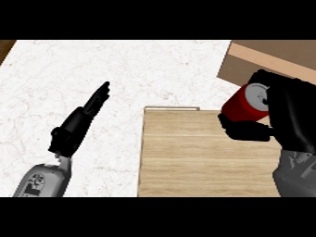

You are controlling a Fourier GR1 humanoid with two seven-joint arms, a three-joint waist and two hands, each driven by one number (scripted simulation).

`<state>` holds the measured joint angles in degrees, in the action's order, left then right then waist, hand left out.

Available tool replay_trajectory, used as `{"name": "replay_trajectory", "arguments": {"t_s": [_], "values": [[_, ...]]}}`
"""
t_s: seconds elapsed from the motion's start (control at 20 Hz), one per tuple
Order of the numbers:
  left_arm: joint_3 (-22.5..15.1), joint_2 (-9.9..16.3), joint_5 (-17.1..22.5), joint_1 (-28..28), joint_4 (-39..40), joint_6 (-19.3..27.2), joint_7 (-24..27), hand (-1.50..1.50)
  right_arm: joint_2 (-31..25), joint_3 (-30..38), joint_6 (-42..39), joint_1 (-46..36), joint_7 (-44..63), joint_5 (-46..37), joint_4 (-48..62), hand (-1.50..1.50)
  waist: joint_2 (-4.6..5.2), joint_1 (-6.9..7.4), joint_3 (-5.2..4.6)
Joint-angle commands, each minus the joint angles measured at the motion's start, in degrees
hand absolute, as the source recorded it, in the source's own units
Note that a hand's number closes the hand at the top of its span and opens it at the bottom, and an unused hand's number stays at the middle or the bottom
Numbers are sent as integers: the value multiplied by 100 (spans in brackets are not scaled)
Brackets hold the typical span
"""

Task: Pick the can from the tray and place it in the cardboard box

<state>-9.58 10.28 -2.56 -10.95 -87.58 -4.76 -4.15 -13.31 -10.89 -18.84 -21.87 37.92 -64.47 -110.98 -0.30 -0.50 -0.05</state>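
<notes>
Lower left: we see left hand (78, 122) over white marble counter (119, 69), fingers straight, pressed together, holding nothing. Lower centre-right: wooden tray (201, 157), bare surface. Right of frame: right hand (293, 115) curled round red can (246, 102), tilted, lifted above tray's far edge. Upper right: cardboard box (276, 60), just beyond can.

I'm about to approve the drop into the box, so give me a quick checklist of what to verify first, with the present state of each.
1. Red cylindrical can held by right hand, fingers curled round it: ok.
2. Can lifted off the wooden tray: ok.
3. Can over the brown cardboard box opening: not ok, it sits at the box's near edge.
4. Box interior free: cannot tell.
5. Left hand open, away over the white marble counter: ok.
</notes>
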Motion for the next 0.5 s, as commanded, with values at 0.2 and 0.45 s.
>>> {"name": "replay_trajectory", "arguments": {"t_s": [0.2, 0.45], "values": [[-3, -130, -226, 40, 253, 22, 387, 0, 383, 577, -882, -903, 1033, 178, -1141, 150, 19, 24, -1], [237, 53, 72, -138, -66, -378, -214, 0, -32, 1433, -962, -1497, 904, 352, -609, 150, 25, 56, 2]]}}
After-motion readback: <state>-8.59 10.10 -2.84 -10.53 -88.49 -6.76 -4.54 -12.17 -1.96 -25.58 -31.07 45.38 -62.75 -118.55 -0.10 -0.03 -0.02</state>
